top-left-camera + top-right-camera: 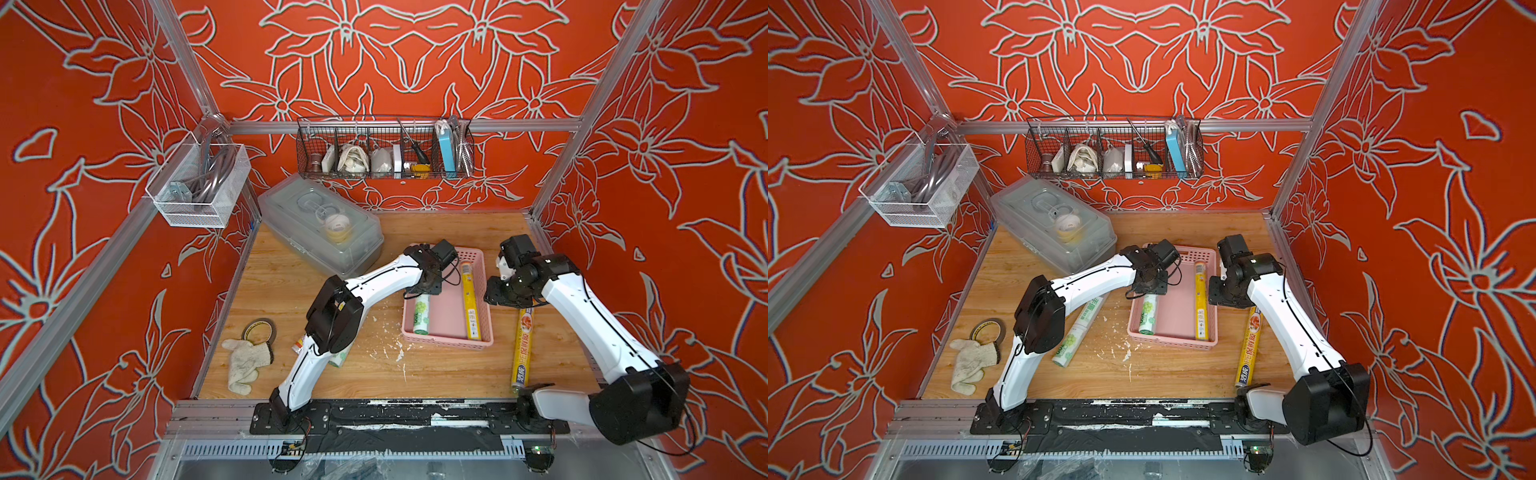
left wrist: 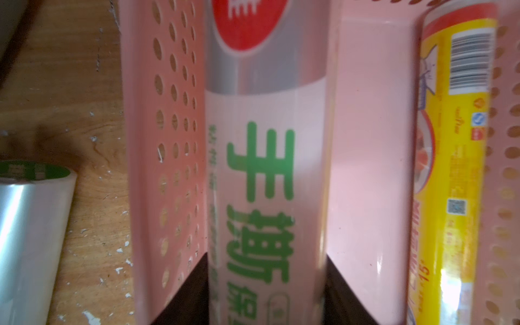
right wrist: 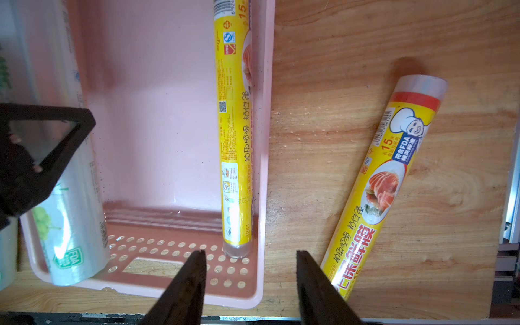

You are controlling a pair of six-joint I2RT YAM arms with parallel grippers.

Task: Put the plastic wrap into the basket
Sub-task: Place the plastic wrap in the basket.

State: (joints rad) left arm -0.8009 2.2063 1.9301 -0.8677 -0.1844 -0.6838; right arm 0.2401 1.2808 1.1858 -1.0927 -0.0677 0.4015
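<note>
Across the lower centre of both top views: light wooden table (image 1: 457,374), flecked with white chips.

At centre, slightly right, flat on the table: shallow rectangular pink plastic basket (image 1: 446,340) with perforated walls and a slot handle.

Plastic wrap, four rolls identifiable, in descending size:

1. Just right of the basket, outside it, on the table: thick yellow roll (image 1: 523,349) with food picture and blue end, lying lengthwise with a slight tilt. Also visible at right of the right wrist view.
2. Inside the basket, along its left wall: white-and-green roll (image 1: 421,320) with red label. Fills the centre of the left wrist view.
3. Left of the basket, on the table, lying diagonally, partly hidden under the white left arm (image 1: 1084,282): second white-and-green roll (image 1: 1077,334).
4. Inside the basket, against its right wall: slim yellow roll (image 1: 469,303).

Over the upper half of the basket: left end effector (image 2: 267,256), closed partway onto the white-and-green roll in the basket, one dark finger (image 2: 191,289) against each side.

Just right of the basket, above the upper end of the thick yellow roll: right end effector (image 3: 250,251), fingers parted by a moderate gap, nothing held.
</note>
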